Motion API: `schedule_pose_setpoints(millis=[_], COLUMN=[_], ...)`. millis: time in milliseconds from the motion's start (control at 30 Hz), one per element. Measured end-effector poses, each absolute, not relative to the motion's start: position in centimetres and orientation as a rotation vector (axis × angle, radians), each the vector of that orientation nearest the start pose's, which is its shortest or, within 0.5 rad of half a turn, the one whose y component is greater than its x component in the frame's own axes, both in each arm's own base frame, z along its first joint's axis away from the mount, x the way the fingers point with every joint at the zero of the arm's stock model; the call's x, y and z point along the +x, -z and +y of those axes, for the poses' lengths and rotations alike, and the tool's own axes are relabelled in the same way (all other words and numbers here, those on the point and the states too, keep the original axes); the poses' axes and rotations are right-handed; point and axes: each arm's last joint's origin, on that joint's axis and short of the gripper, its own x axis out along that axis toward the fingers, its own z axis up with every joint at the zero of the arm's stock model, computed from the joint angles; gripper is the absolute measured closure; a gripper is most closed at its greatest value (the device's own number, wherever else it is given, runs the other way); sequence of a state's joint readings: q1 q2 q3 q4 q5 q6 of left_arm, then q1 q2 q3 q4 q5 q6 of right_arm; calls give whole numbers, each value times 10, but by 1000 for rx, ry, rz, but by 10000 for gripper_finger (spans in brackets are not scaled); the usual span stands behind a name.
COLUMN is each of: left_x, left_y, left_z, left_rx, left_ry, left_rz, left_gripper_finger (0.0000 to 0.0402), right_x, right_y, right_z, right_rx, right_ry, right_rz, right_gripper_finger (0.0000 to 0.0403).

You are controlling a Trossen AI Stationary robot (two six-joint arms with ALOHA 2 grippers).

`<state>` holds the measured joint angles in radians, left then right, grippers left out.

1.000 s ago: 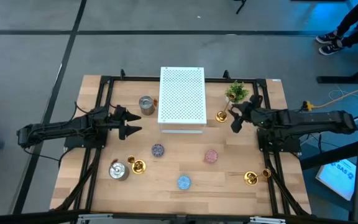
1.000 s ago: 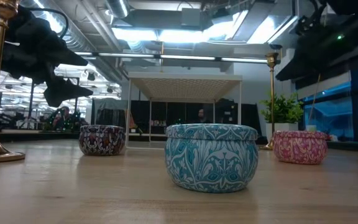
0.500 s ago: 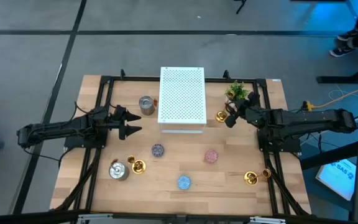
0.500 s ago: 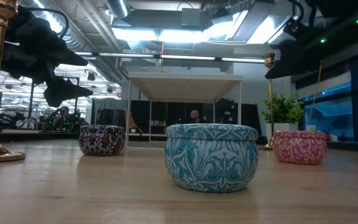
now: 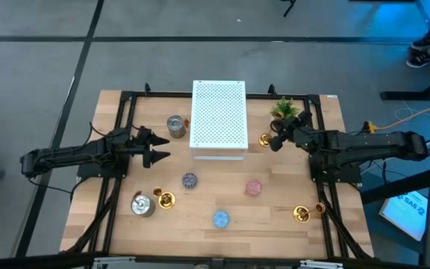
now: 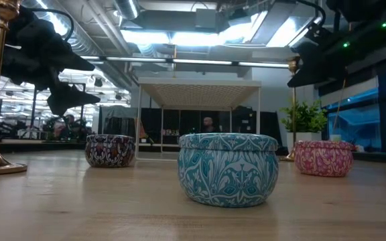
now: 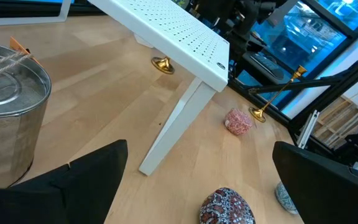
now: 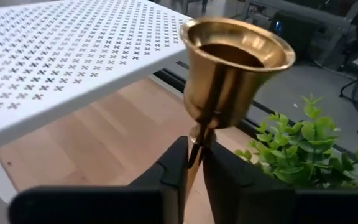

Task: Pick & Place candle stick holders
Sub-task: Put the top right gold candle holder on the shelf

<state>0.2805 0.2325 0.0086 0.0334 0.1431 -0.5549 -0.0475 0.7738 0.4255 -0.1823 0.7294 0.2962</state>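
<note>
In the high view, the right gripper (image 5: 275,142) sits right of centre, to the right of the white perforated box (image 5: 219,114), just in front of the potted plant (image 5: 284,109). Its fingers (image 8: 174,168) pinch the thin stem of a tall gold candle stick holder (image 8: 234,71), standing upright on the tabletop (image 5: 215,198). The left gripper (image 5: 157,146) hovers at middle left, fingers spread wide, holding nothing.

No lettering, label, brand mark or number can be read on anything here except a lit blue panel (image 5: 409,209) beside the bench (image 5: 222,202), which reads roughly "SAS".
</note>
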Motion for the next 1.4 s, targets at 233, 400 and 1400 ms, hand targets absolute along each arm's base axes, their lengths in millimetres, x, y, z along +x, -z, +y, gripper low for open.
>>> schedule_pose_setpoints(millis=[233, 400, 1400], left_x=[107, 107, 107], left_y=[-150, -150, -150], left_z=[26, 26, 26], left_rx=[-592, -593, -592], left_ry=[-185, -185, -185], left_rz=[144, 144, 144], left_gripper_finger=[2, 2, 2], right_x=[159, 163, 245], right_y=[-216, -233, -413], right_z=[-26, -26, -154], right_rx=[114, 108, 8], right_ry=[785, 757, 633], right_rz=[387, 351, 209], right_gripper_finger=[388, 388, 388])
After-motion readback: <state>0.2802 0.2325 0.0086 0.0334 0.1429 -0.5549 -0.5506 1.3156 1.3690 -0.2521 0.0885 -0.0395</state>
